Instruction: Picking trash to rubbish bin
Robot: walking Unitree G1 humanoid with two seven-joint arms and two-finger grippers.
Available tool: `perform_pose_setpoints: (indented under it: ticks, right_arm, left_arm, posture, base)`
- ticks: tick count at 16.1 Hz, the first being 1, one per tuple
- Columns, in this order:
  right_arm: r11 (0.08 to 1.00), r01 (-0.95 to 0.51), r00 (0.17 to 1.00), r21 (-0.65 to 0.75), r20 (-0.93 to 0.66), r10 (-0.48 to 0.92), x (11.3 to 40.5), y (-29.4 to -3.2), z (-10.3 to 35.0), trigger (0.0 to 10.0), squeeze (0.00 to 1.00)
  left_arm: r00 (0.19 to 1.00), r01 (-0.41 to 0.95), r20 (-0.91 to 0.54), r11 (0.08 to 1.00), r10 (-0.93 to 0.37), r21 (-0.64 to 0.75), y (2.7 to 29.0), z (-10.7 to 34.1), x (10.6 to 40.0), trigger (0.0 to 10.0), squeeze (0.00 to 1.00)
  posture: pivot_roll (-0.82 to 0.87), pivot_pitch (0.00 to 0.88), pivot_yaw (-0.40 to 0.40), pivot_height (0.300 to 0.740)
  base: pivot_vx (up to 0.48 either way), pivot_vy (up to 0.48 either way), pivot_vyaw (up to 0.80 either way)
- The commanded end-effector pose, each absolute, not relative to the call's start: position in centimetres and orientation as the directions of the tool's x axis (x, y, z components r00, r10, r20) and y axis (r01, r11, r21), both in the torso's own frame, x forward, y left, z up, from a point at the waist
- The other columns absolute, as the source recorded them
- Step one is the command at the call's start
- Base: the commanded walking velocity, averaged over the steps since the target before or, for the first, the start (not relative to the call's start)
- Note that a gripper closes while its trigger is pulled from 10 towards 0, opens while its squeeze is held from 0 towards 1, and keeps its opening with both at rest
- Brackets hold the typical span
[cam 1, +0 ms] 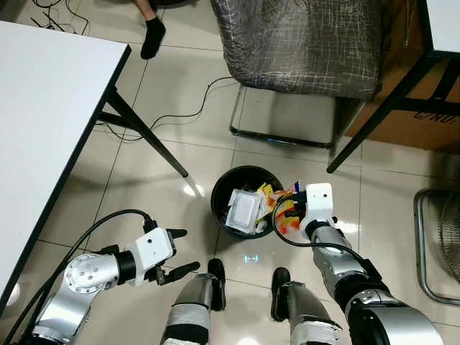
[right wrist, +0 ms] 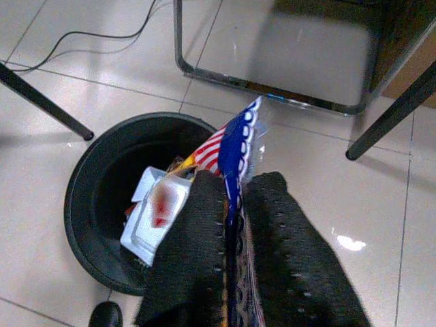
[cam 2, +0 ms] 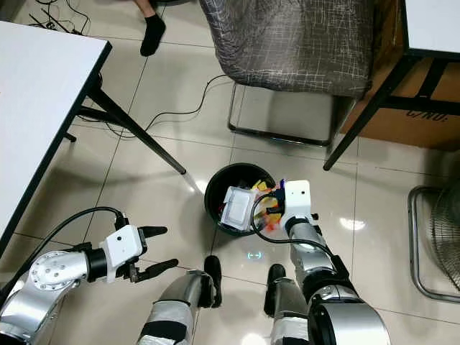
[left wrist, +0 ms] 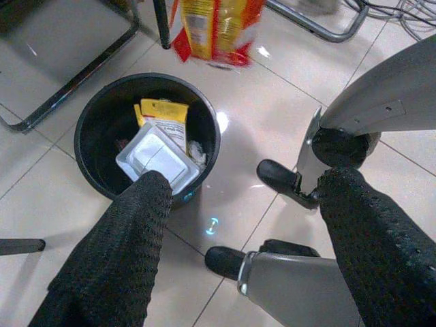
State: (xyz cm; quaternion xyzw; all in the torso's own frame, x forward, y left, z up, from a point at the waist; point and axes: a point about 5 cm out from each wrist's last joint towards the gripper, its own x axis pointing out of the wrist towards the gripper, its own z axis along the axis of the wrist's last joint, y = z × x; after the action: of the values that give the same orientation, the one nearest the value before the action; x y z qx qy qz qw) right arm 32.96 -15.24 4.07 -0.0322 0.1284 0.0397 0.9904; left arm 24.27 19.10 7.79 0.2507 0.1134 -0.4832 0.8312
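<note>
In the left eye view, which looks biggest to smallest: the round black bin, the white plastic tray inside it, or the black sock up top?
1. Round black bin
2. White plastic tray
3. Black sock, though it lies farther from the camera, so its rank is unsure.

1. One black rubbish bin.
2. One white plastic tray inside it.
3. One snack wrapper, striped red, white and blue.
4. Two grippers: left gripper, right gripper.
5. Perhaps two yellow packets; the bin's contents overlap.
6. One chair.
7. Two tables.
8. One socked foot.
</note>
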Motion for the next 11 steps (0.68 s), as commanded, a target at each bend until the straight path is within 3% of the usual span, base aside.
perform_pose_setpoints:
  ticks: [1, 11]
  right_arm:
    - [0.994, -0.093, 0.952, -0.052, -0.298, 0.074, 31.96, -15.01, 2.78, 10.0, 1.00]
    - [0.992, -0.108, 0.954, -0.061, -0.287, 0.086, 31.74, -15.00, 2.67, 10.0, 1.00]
  left_arm:
    - [0.484, 0.875, -0.463, 0.397, -0.742, 0.278, 19.60, 7.14, 23.44, 10.0, 0.00]
    - [0.478, 0.878, -0.465, 0.388, -0.746, 0.279, 19.40, 7.31, 23.38, 10.0, 0.00]
  posture:
    - [0.38, 0.462, 0.122, 0.740]
    - [0.38, 0.457, 0.123, 0.740]
  base:
    - [0.000, 0.000, 0.00]
    - [0.000, 0.000, 0.00]
